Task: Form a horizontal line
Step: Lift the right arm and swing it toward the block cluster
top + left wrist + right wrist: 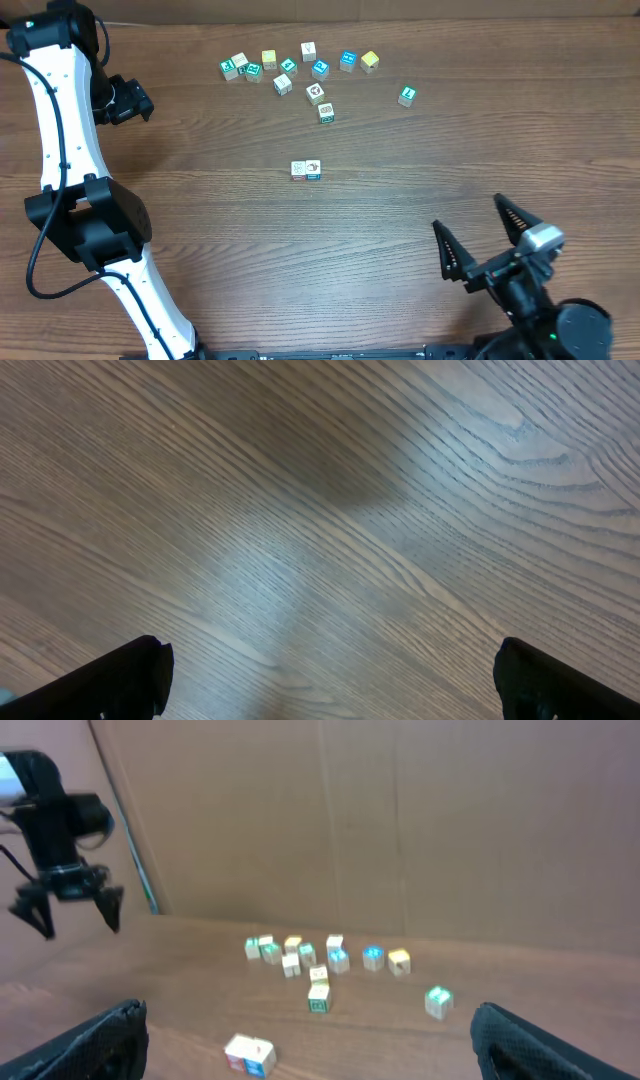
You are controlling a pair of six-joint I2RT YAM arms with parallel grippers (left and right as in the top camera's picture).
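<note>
Hanging over the near right corner of the table (pixel 400 250), the right gripper (pixel 468 212) has its jaws spread wide with nothing between them. Its own camera shows one dark finger (pixel 100 1040) in each lower corner and the table and its cubes beyond the gap.

The row of cubes (pixel 306 170) lies farther out, near the middle of the table, ahead and to the left of the right gripper and well apart from it. It is two small whitish cubes, touching side by side. In the right wrist view the row (pixel 250 1055) sits low in the frame, nearer the left-hand finger, out on the table beyond the fingertips and not inside the jaws.

Beyond the row, the loose cubes (pixel 300 68) are scattered along the far side. Two of them trail back toward the row, and one single cube (pixel 406 96) sits apart on the right.

At the far left, the left gripper (pixel 135 100) hangs above bare wood, well apart from the row and beside the loose cubes' left end. Its jaws are wide too; its camera shows only wood grain between its fingers (pixel 130 680). A cardboard wall (pixel 400 820) stands behind the table.
</note>
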